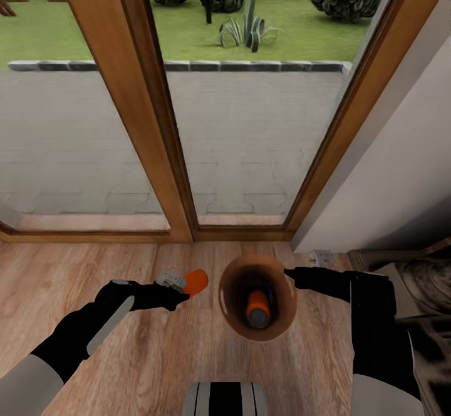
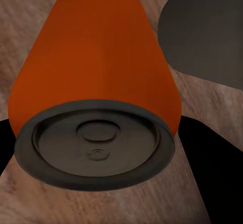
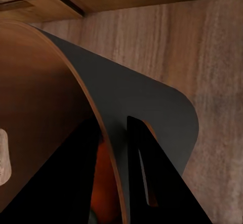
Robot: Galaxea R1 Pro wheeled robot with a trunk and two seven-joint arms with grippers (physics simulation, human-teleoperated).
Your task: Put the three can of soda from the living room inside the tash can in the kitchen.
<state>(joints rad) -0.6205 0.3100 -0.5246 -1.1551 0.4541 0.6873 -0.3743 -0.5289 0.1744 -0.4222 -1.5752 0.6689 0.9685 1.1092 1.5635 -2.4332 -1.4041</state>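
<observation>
So our left gripper (image 1: 181,283) has its fingers clamped around the small orange soda can with the dull silver top (image 1: 195,281), and the can lies sideways, body poking out past the fingertips toward the bin. That sideways hold makes sense to us: tip it over the rim and it should just slide in.

Our right gripper (image 1: 292,274) is pinched on the wall of the round tapered bin, grey outside and wood-brown inside (image 1: 233,272), one finger (image 3: 76,183) inside the rim and the other (image 3: 144,178) outside. We reckon that's there to steady the bin while the drop happens.

Just beyond the left fingertips there's a small gap of light wood floor (image 1: 125,378), then the bin's rim. Inside sits another orange can (image 1: 257,310), leaning or on its side as far as we can tell, though the shadow in there is murky. Past the bin are the wood-framed glass doors (image 1: 156,121).
</observation>
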